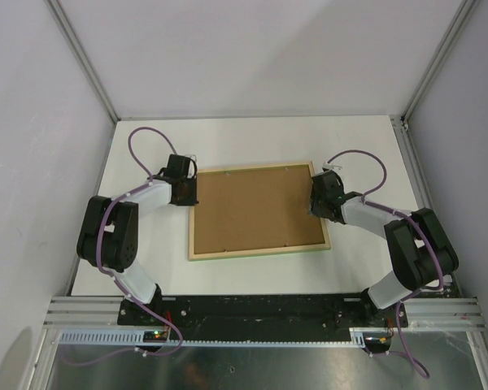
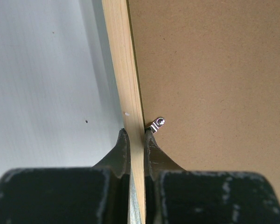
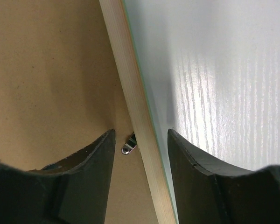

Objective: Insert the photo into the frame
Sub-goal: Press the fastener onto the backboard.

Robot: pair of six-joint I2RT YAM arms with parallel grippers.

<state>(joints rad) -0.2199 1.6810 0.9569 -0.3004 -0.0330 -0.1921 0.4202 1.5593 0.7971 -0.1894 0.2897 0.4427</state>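
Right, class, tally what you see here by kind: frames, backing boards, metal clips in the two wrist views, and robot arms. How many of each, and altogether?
frame: 1
backing board: 1
metal clips: 2, the left clip and the right clip
robot arms: 2, the left arm and the right arm
total: 6

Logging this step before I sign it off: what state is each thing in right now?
frame, lying face down, pale wood back up.
backing board, seated inside the frame.
clip, turned over the board's edge.
left claw, shut on the frame's left rail.
right claw, open astride the right rail.
photo, not visible.
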